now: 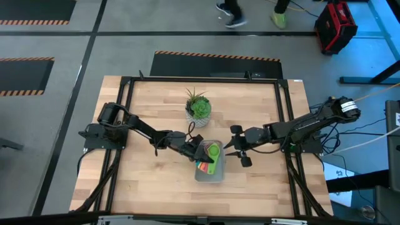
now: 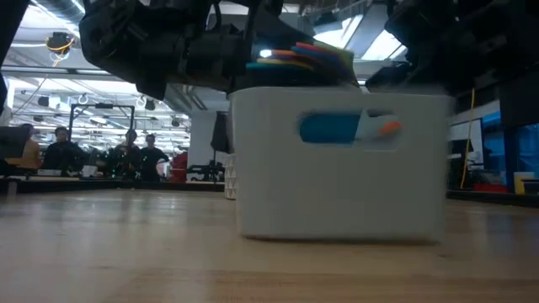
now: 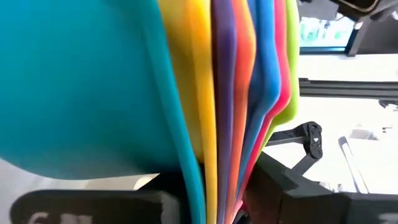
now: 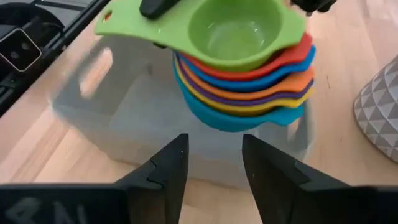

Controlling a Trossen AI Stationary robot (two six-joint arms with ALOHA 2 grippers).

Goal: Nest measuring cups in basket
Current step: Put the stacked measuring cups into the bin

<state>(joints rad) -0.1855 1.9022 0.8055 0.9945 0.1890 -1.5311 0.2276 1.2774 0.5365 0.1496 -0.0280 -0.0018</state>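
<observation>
Landmark: basket [image 1: 209,173], pale grey-blue bin near the middle of the wooden table [image 1: 150,187], its long side running away from the front edge.
Measuring cups: nested stack [image 4: 245,68], green cup on top, then red, blue, orange, purple, yellow, teal at the bottom. Stack hangs over the basket, bowls inside the line of its walls, handles fanned out past one rim.
Cups, low view: coloured handle edges [image 2: 299,57] show just above the basket's top rim; blue and orange also show through the side handle slot.
Cups, left wrist view: the handles [image 3: 236,93] fill the picture edge-on, teal bowl nearest the camera.
Left gripper: [image 1: 200,150] over the basket's left rim, reaching in from the left side. Fingers narrowed, clamped on the handles of the cup stack; a dark fingertip [image 4: 158,6] presses on the green handle.
Right gripper: [image 1: 237,147] just right of the basket, clear of it, pointing toward the stack. Fingers [image 4: 165,171] part-way apart, nothing between them; basket wall and cups seen through the gap.
Potted plant: green plant in a white patterned pot [image 1: 198,109], behind the basket, apart from it.
Room beyond the basket: several people [image 2: 126,151] at benches far off in the low view; feet of persons [image 1: 234,15] on the floor beyond the table in the high view.
</observation>
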